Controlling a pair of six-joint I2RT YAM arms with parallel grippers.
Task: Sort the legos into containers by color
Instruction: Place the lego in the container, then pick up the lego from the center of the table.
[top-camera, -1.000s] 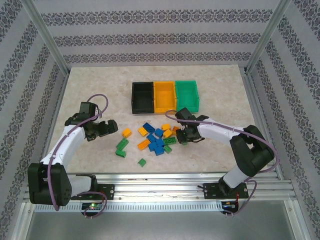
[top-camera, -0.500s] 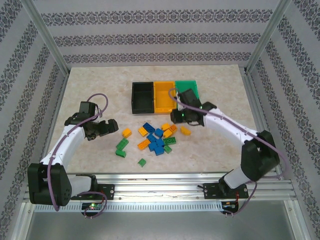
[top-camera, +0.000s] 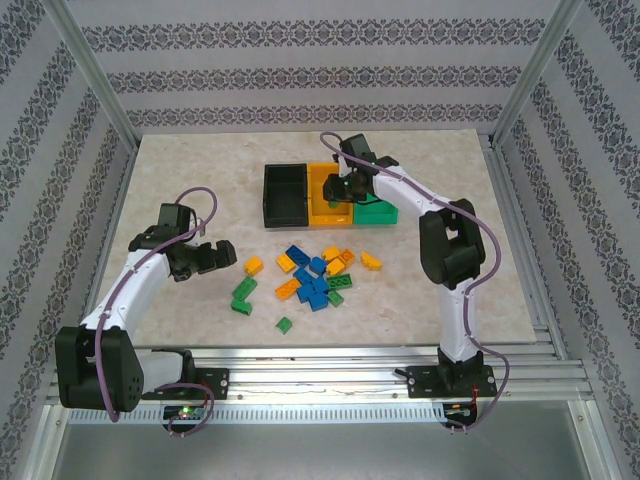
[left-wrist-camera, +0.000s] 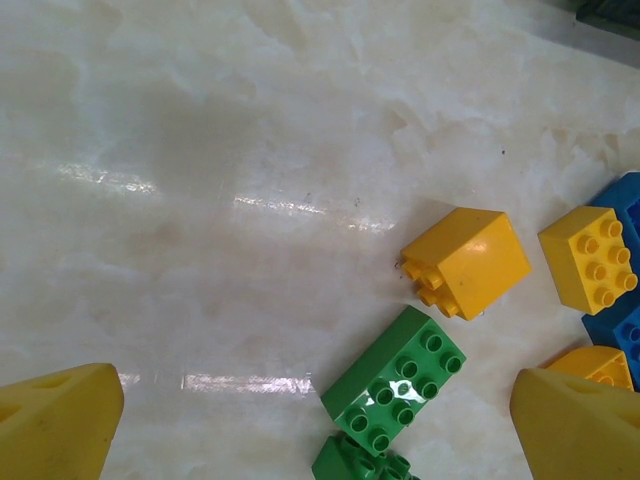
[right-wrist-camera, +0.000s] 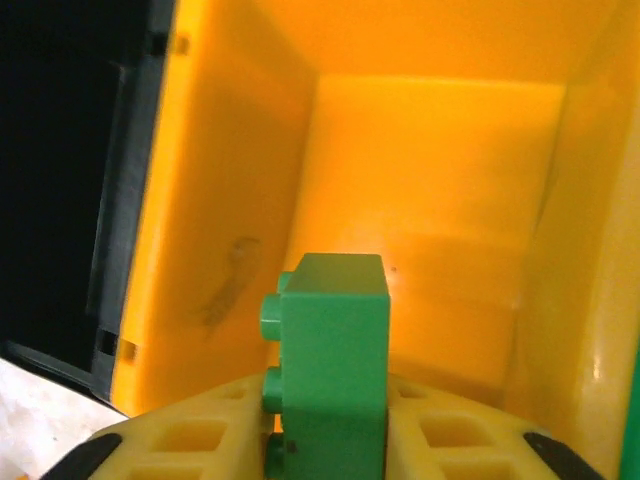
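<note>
My right gripper (top-camera: 336, 190) hovers over the orange-yellow container (top-camera: 322, 213), shut on a green lego (right-wrist-camera: 335, 340) that stands on end between its pads above that bin's floor (right-wrist-camera: 430, 200). The black container (top-camera: 285, 195) joins it on the left and the green container (top-camera: 377, 212) on the right. The loose legos (top-camera: 315, 276), blue, yellow and green, lie in a pile in front of the bins. My left gripper (top-camera: 222, 254) is open and low at the pile's left. A green lego (left-wrist-camera: 395, 380) lies on the table near its fingertips (left-wrist-camera: 575, 420), with a yellow lego (left-wrist-camera: 465, 262) beyond.
A single small green brick (top-camera: 285, 324) lies nearest the arm bases, and a yellow one (top-camera: 371, 261) sits at the pile's right. Metal frame posts and patterned walls enclose the marble table (top-camera: 200, 170). The black bin's wall (right-wrist-camera: 60, 150) is left of the held brick.
The right arm has swung from the pile's right side up and back to above the orange-yellow bin, carrying the green lego. The left arm has stayed still.
</note>
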